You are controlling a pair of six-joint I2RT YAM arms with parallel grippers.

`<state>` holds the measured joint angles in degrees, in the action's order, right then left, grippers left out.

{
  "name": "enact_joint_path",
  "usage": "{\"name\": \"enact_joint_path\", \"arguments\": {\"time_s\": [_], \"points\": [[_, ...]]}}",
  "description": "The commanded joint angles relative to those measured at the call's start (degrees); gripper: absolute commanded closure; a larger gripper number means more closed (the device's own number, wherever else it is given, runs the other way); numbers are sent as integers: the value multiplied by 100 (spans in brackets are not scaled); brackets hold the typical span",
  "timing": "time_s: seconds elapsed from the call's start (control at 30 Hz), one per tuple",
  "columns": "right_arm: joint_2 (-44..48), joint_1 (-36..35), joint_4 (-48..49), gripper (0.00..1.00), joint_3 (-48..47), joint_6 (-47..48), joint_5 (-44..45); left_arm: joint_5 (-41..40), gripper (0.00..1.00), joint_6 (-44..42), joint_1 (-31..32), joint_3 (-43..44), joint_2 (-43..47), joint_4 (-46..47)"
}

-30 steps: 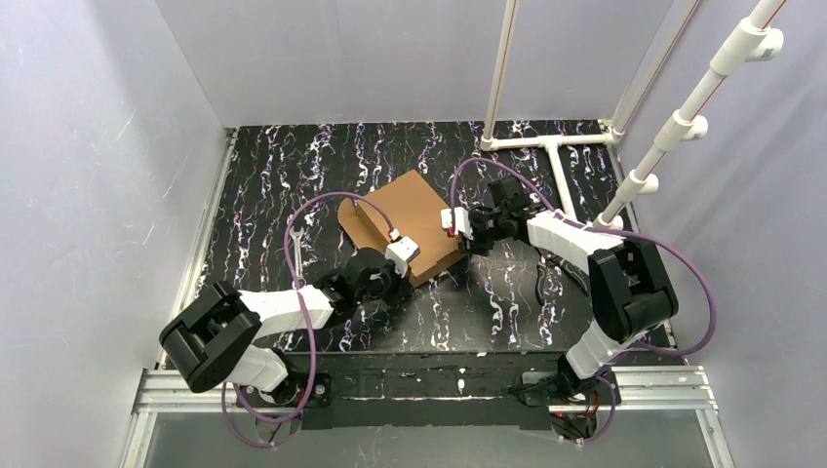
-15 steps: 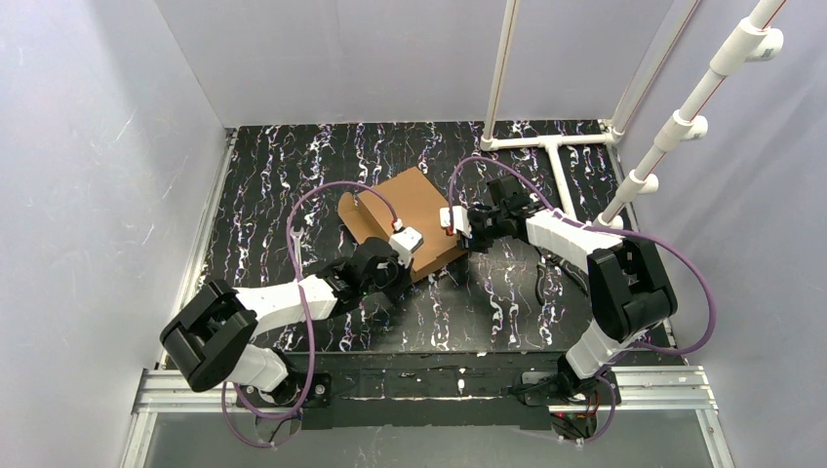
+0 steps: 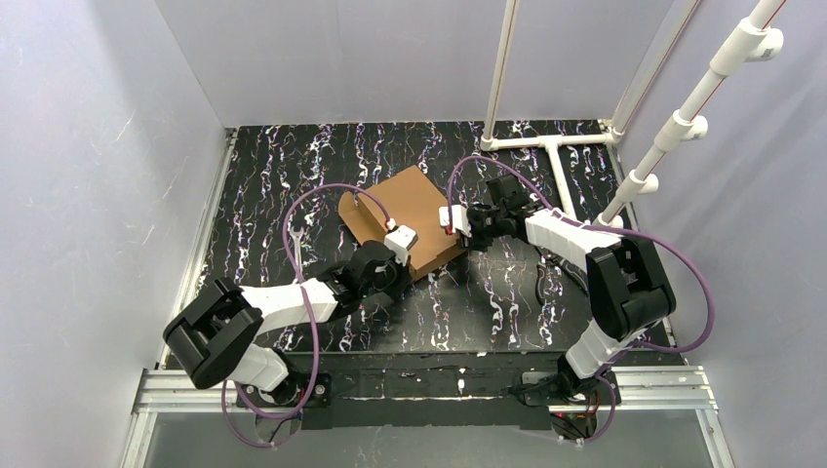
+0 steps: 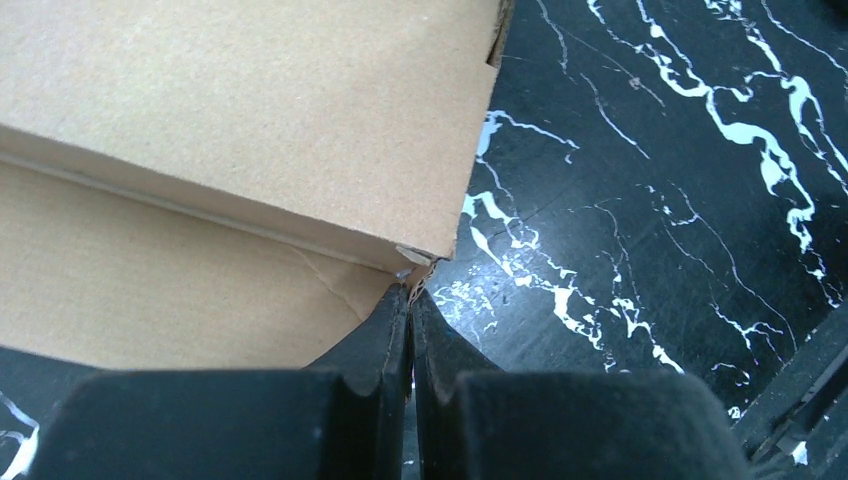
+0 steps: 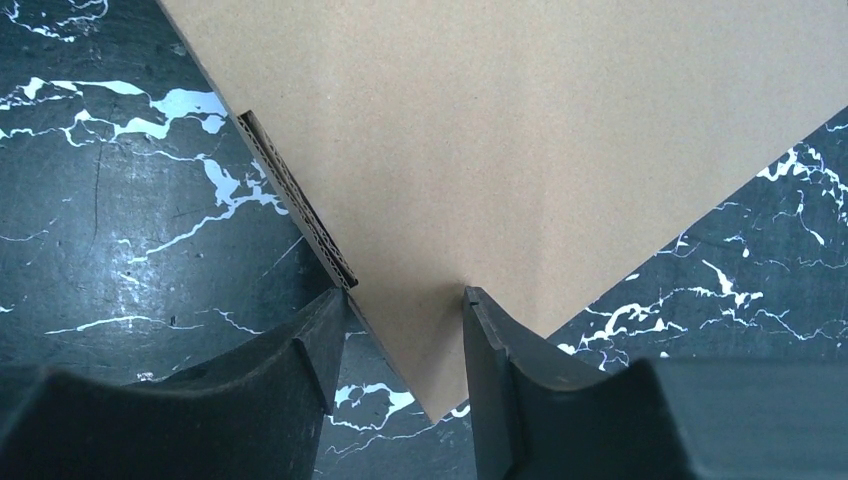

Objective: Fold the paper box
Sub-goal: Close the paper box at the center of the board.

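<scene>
At the middle of the black marbled table (image 3: pixel 283 175) lies the paper box (image 3: pixel 408 207), turned diagonally between the two arms, its broad top panel lying down over the body. The left gripper (image 4: pixel 410 296) has its jaws pressed together with the tips touching the box's near corner, where the cardboard looks slightly torn. Whether a sliver of board is pinched there I cannot tell. The right gripper (image 5: pixel 400 300) stands with its jaws apart, astride the opposite corner, the corrugated edge just inside one finger (image 5: pixel 320 345) — the corner gripped between them. By the look of it the folding is far along and the step in hand is seating this top panel squarely. To do that well, the right jaws should keep hold of the corner until the panel's edge lines up with the wall beneath, while the left tips act as a stop and not a pusher — more pressure on that frayed corner would likely crush it. Gentle, even force from both sides should keep the light box from sliding or twisting on the smooth surface.
</scene>
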<state>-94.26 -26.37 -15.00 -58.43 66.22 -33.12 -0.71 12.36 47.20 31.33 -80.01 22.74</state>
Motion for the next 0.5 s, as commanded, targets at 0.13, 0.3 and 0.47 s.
{"name": "enact_joint_path", "arguments": {"time_s": [0.13, 0.3, 0.47], "points": [[-295, -167, -583, 48, 24, -259, -396, 1113, 100, 61, 4, 100, -15, 1378], [-312, -175, -599, 48, 13, -276, -439, 690, 100, 263, 3, 21, 89, 1426], [-330, -175, -622, 49, 3, -276, -458, -130, 100, 522, 4, 8, -89, 1408]]}}
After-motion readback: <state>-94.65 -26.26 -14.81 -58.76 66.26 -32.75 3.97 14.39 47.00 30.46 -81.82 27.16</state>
